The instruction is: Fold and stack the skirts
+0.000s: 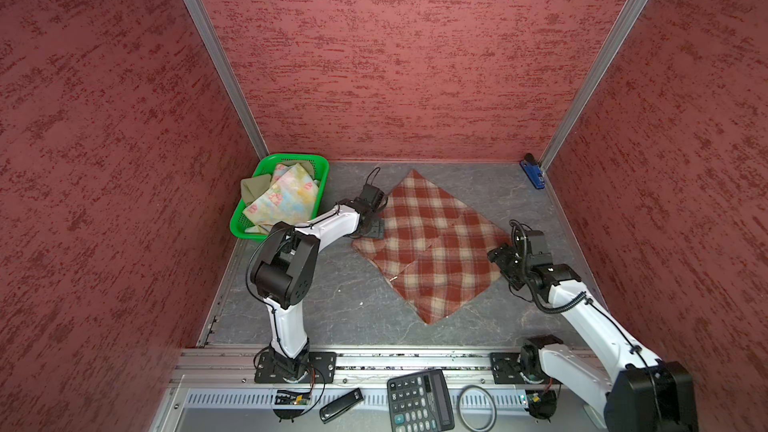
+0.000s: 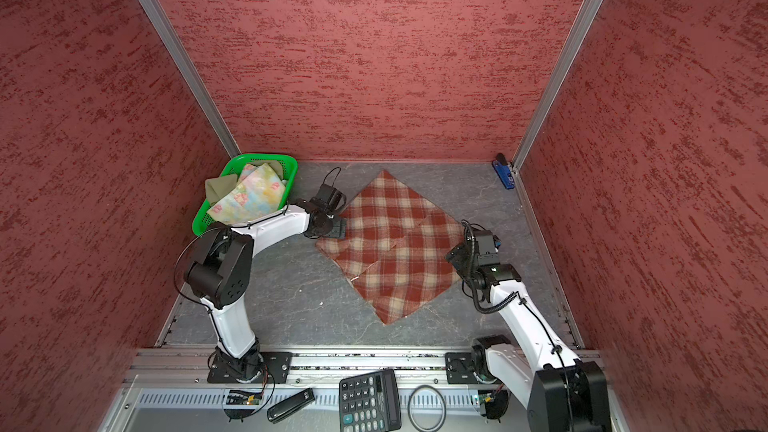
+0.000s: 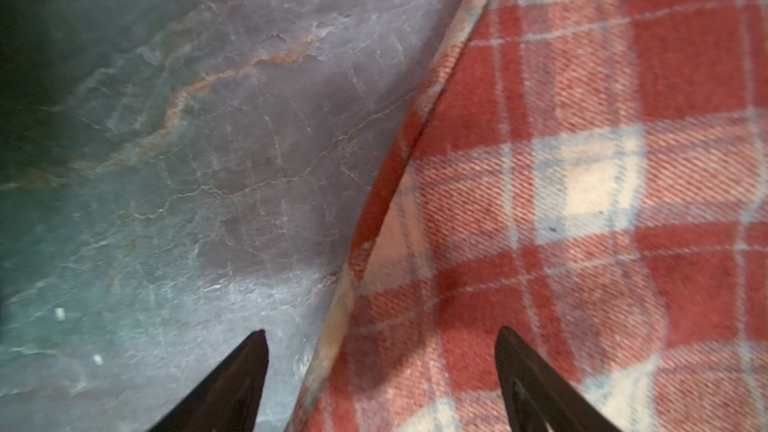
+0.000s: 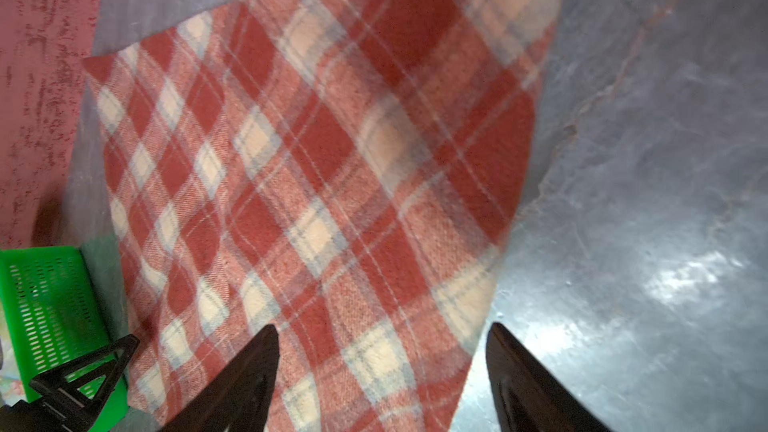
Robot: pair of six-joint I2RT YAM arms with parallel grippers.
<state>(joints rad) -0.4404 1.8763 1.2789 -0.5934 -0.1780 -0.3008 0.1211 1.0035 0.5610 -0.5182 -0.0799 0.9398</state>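
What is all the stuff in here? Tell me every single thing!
plaid skirt: 1, red-brown and cream, spread on the table
floral skirt: 1, pastel yellow-blue, in the basket
olive skirt: 1, khaki, in the basket
basket: 1, green, back left corner
stapler: 1, blue, back right corner
calculator: 1, black, front ledge
ring: 1, grey, beside the calculator
stick: 1, black, front ledge
table: 1, grey
walls: 3, red
left arm, right arm: 2, white and black
left pincer: 1, black, open, plaid skirt's left edge
right pincer: 1, black, open, plaid skirt's right edge
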